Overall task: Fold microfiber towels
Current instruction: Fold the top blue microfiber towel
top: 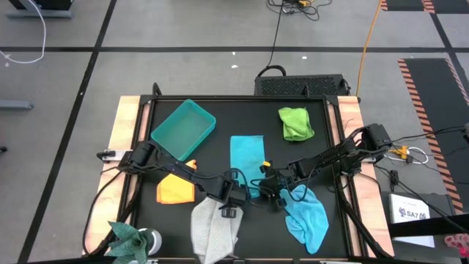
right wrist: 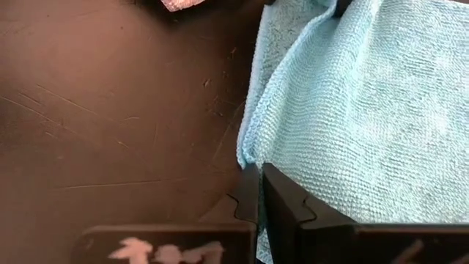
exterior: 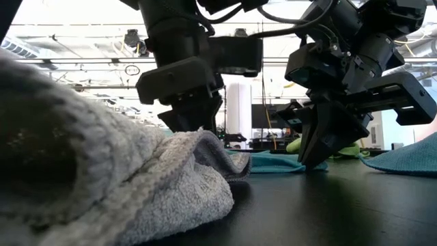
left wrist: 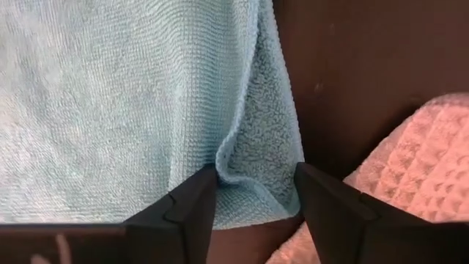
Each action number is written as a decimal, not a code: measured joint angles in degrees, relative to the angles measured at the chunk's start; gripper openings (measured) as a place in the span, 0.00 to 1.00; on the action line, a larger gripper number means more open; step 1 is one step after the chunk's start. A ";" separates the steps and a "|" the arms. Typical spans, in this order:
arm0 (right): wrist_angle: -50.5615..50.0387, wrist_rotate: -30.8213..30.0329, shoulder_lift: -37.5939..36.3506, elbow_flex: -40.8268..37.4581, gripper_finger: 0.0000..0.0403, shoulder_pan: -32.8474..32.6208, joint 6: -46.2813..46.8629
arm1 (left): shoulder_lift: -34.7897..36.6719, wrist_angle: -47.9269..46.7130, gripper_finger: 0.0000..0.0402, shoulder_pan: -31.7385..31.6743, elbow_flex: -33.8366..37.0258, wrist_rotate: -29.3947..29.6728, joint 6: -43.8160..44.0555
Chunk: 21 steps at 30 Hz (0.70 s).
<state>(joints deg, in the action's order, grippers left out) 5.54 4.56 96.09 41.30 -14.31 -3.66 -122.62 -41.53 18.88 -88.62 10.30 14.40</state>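
Observation:
A teal towel [top: 247, 155] lies folded in the table's middle. My left gripper [top: 233, 204] stands open at the towel's near left corner; in the left wrist view its fingers [left wrist: 192, 209] flank a folded-over bit of the edge [left wrist: 256, 172]. My right gripper [top: 272, 196] is shut at the towel's near right corner [right wrist: 248, 155]. A grey towel [top: 216, 231] lies crumpled at the near edge, and a light blue towel [top: 308, 216] lies to its right. An orange towel [top: 176, 188] lies at the left and a lime green one [top: 295, 123] at the far right. My left gripper has the teal towel's folded edge between its open fingers; whether they touch the cloth I cannot tell. My right gripper pinches the towel's near edge at its corner [right wrist: 253, 172] between the shut fingers, slanting down from the table's right side. The towel lies flat on the table.
A rigid teal bin [top: 182, 130] stands at the far left of the black table top [top: 220, 110]. The grey towel [left wrist: 410, 169] lies right beside my left gripper. A crumpled dark green cloth lies at the near left corner.

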 joint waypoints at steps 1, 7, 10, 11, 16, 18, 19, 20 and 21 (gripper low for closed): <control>-0.02 0.00 0.00 0.00 0.00 0.00 0.00 | 0.17 0.17 0.48 0.01 0.00 -0.28 1.54; -0.23 0.04 -0.02 0.00 0.00 0.00 0.02 | 3.42 0.59 0.44 -0.96 0.22 1.99 7.78; -0.20 0.04 -0.02 0.00 0.00 0.00 0.07 | 6.27 0.99 0.39 -0.97 0.22 6.03 5.20; -0.20 0.04 -0.02 0.00 0.00 0.00 0.07 | 6.97 1.12 0.38 -0.94 0.22 6.20 3.95; -0.20 0.02 -0.02 -0.02 0.00 0.00 -0.02 | 7.73 1.31 0.33 -0.08 0.20 3.19 -0.33; -0.21 0.02 -0.02 -0.02 0.00 0.00 -0.02 | 7.32 1.70 0.33 0.66 0.07 2.57 -2.38; -0.20 0.02 -0.02 -0.02 0.00 0.00 -0.02 | 7.17 1.53 0.33 1.16 0.07 2.58 -3.48; -0.20 0.02 -0.02 -0.02 0.00 0.00 -0.02 | 7.04 1.08 0.33 1.68 0.07 2.66 -4.56; -0.22 0.02 -0.02 -0.02 0.00 0.00 -0.02 | 6.81 1.03 0.33 2.06 0.09 3.22 -5.82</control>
<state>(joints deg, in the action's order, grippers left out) 5.32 4.58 96.07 41.28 -14.31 -3.68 -115.81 -40.50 20.94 -88.53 13.51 8.58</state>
